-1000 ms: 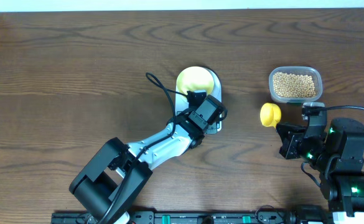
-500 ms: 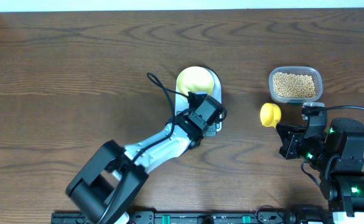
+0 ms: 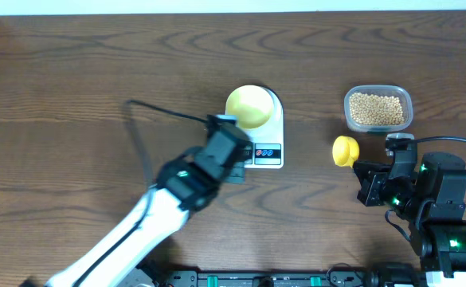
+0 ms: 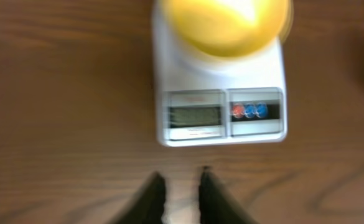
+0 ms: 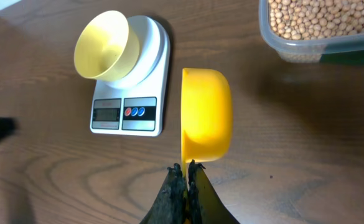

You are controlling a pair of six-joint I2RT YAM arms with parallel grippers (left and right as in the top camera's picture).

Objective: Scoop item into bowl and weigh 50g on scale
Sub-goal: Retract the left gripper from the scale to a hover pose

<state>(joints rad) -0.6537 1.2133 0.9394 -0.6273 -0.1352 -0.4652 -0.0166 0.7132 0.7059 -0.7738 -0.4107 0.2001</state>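
Observation:
The pale yellow bowl (image 3: 248, 105) (image 4: 222, 25) (image 5: 104, 43) stands empty on the white scale (image 3: 274, 127) (image 4: 219, 74) (image 5: 152, 62). Blurred by motion, my left gripper (image 3: 236, 163) (image 4: 178, 177) hovers just in front of the scale's display, its jaws a little apart with nothing between them. My right gripper (image 3: 366, 170) (image 5: 186, 167) is shut on the handle of the bright yellow scoop (image 3: 345, 148) (image 5: 206, 115), which is turned on its side right of the scale. The beige beans (image 3: 376, 109) (image 5: 322, 18) fill a clear container (image 3: 378, 90) (image 5: 294, 50) beyond the scoop.
The left arm (image 3: 161, 203) slants from the near edge towards the scale, with a black cable (image 3: 161, 112) looping left of it. The right arm's base (image 3: 444, 199) sits at the near right corner. Bare dark wood lies around the scale.
My left gripper has drawn back from the scale's button panel towards the near left, and its jaws have parted slightly. The right arm and scoop have not moved.

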